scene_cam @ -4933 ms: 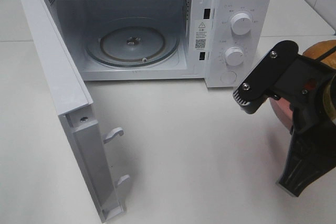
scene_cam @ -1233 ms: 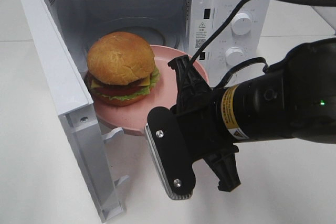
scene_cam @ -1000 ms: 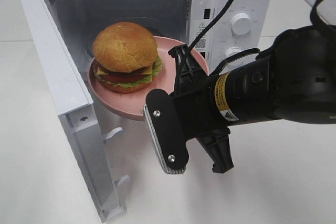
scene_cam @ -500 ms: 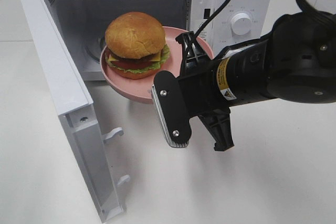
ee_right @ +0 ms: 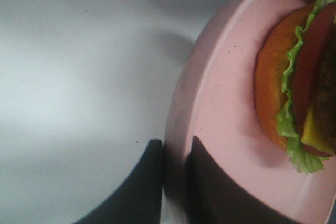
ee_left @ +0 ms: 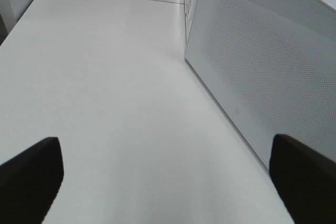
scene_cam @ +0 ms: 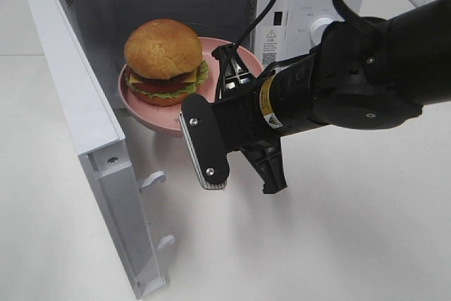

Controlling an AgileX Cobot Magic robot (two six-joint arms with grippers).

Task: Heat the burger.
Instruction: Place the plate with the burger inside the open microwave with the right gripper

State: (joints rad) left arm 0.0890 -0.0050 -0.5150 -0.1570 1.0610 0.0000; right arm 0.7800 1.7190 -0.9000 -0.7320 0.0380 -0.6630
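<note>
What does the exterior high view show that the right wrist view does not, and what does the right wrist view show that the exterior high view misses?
Only the exterior high view shows the white microwave, its door swung open, the right arm and the burger's domed top bun. Only the right wrist view shows clearly the right gripper shut on the plate's rim, with one of its fingers on each side of the rim. Both show the pink plate carrying the burger with its green lettuce.
</note>
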